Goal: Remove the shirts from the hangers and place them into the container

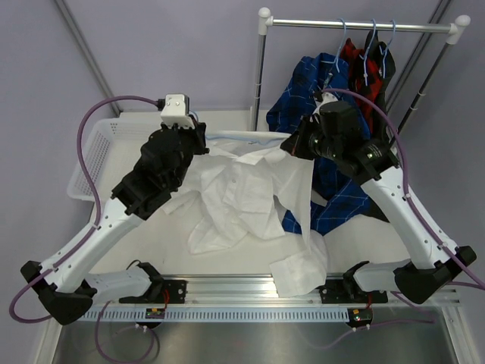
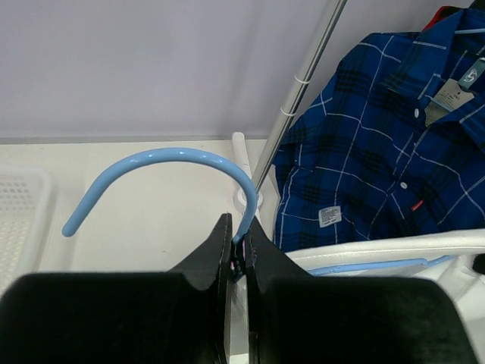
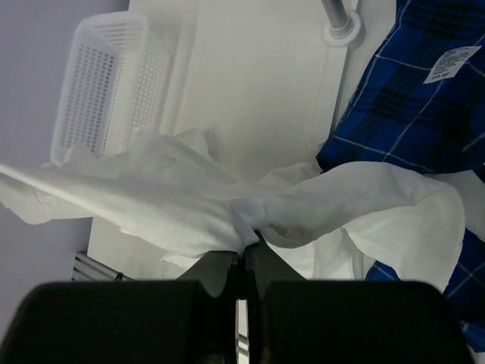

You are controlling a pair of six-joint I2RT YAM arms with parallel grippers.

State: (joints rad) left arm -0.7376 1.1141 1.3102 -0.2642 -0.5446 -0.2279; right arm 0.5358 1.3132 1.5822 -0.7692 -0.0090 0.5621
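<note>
A white shirt hangs spread between my two grippers over the table, one end trailing to the front rail. My left gripper is shut on the stem of its light-blue hanger, whose hook curves up and left; the hanger's bar still runs inside the shirt's shoulder. My right gripper is shut on a bunched fold of the white shirt. The container, a white slotted basket, stands at the far left, partly behind the left arm.
A blue plaid shirt droops from the rack onto the table behind the right arm. A red-and-black plaid and a black shirt hang on blue hangers from the silver rail. The rack's pole stands close by.
</note>
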